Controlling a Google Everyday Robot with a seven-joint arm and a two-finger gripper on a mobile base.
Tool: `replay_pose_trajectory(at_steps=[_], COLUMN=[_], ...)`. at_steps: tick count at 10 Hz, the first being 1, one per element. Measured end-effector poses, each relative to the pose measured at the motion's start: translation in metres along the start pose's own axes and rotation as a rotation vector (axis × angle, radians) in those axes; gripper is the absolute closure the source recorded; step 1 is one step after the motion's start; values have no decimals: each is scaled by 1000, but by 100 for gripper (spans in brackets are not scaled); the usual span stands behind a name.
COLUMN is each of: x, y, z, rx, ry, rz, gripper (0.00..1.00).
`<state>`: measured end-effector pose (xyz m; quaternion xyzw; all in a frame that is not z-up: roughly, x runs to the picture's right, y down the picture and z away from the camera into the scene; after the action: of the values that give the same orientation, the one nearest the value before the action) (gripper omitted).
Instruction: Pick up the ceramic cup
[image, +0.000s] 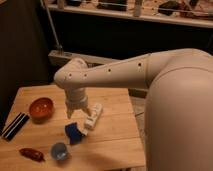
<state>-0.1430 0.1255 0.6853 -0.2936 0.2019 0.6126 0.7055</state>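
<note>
The ceramic cup (59, 150) is small, round and light blue, and stands near the front edge of the wooden table (112, 137). My gripper (76, 113) hangs from the white arm above the table's middle, up and right of the cup and apart from it. A dark blue angular block (73, 132) lies just below the gripper, between it and the cup. The orange-red bowl (41, 108) sits at the left.
A white bottle-like object (93, 116) lies right of the gripper. A dark flat object with pale stripes (14, 125) lies at the left edge. A small dark red item (30, 154) lies left of the cup. A dark shelf stands behind the table.
</note>
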Motion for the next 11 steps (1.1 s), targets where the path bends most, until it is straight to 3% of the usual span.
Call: replay_pose_trajectory(at_steps=[3, 6, 9, 11], x=[42, 93, 119, 127], y=[28, 44, 55, 65], z=[15, 48, 85, 105], rx=[-26, -29, -19, -28], ry=[27, 77, 86, 92], rz=[-114, -237, -342, -371], gripper=[35, 35, 35, 35])
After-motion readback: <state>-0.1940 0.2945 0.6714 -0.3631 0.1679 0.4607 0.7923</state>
